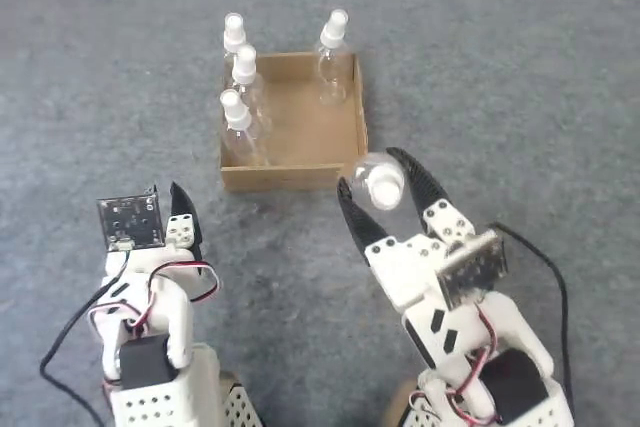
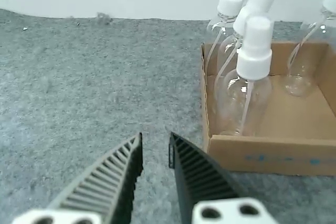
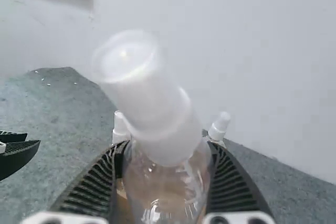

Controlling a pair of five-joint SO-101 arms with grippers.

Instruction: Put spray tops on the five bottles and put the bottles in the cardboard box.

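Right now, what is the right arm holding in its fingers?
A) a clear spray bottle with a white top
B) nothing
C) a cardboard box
A: the right gripper has its fingers shut on a clear spray bottle, just outside the cardboard box at its front corner.

Even diffuse light, perhaps overhead, soft shadows by cardboard box point(image 1: 290, 177)

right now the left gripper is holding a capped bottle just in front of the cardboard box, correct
Not quite. It is the right gripper that holds the capped bottle just in front of the cardboard box; the right wrist view shows the bottle clamped in it. The left gripper holds nothing.
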